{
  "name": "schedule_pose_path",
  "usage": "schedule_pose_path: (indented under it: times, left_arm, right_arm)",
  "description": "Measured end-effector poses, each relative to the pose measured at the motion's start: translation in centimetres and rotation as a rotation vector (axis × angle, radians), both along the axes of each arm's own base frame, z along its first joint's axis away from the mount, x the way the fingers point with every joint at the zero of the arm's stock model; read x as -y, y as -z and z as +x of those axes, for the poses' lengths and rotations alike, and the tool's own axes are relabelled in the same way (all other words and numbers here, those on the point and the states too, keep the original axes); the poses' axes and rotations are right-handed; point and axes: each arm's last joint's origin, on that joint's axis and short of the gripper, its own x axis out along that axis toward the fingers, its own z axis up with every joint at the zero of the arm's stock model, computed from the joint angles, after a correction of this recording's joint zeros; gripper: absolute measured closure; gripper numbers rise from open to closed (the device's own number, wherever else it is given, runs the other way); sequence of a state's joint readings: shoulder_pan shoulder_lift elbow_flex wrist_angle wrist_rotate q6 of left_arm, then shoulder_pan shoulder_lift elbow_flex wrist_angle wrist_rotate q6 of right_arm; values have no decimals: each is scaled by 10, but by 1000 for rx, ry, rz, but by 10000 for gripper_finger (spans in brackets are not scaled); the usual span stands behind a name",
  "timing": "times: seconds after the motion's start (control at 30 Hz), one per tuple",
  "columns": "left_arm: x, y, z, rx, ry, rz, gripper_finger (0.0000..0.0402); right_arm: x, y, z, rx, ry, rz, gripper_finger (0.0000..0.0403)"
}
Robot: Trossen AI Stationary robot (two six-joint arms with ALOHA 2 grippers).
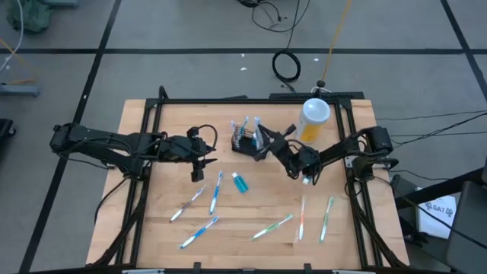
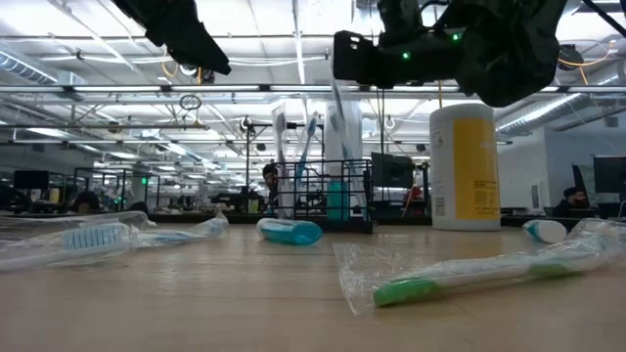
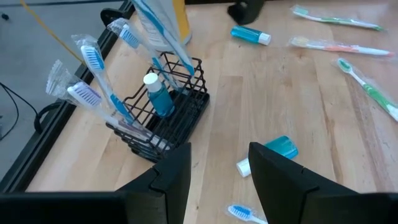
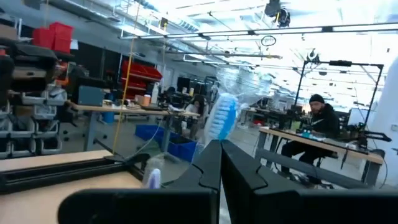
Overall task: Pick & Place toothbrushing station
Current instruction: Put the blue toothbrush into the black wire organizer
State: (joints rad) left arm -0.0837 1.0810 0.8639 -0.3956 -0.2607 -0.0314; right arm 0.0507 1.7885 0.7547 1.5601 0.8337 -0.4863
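High view: toothbrushing station (image 1: 245, 142), a black wire caddy, stands at the far middle of the table (image 1: 152, 228), just left of the yellow bottle (image 1: 314, 119); wrapped toothbrushes already stand upright in it, so I judge loading is well along; more wrapped brushes lie flat on the near half, e.g. a green one (image 1: 326, 216) at near right and a blue one (image 1: 199, 232) at near left; a small teal tube (image 1: 240, 183) lies between.

Right hand (image 1: 262, 137) reaches in from the right and sits at the caddy's right edge; its fingers are pinched together on a wrapped blue-headed toothbrush (image 4: 221, 118), bristle end up past the fingertips; held upright, I think, so the handle can drop into a compartment.

Left hand (image 1: 199, 161) hangs just left of the caddy, apart from it, fingers part open with nothing between them; probably waiting its turn, or lined up for the tube below it.

Left wrist view: a teal bottle with white cap (image 3: 158, 96) stands inside the caddy among the brushes.

Hard to make out: whether the held brush's lower end is already inside the wire, since the arm covers it from above; which compartment it is over; the exact count of brushes in the caddy; low view cuts both hands off at the top.
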Motion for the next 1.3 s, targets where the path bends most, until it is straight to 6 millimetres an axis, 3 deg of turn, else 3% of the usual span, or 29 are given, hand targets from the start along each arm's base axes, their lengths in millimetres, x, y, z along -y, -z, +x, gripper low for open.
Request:
schedule_pose_path:
  times: [0.37, 0.9, 1.3]
  left_arm:
    - [0, 0, 0, 1, 0, -2, 234]
    - [0, 0, 0, 0, 2, 1, 234]
    - [0, 0, 0, 0, 2, 1, 234]
  right_arm:
    - [10, 16, -10, -7, 9, 67, 403]
    - [34, 14, -12, 7, 87, 50, 403]
    - [37, 13, -12, -32, 108, 16, 403]
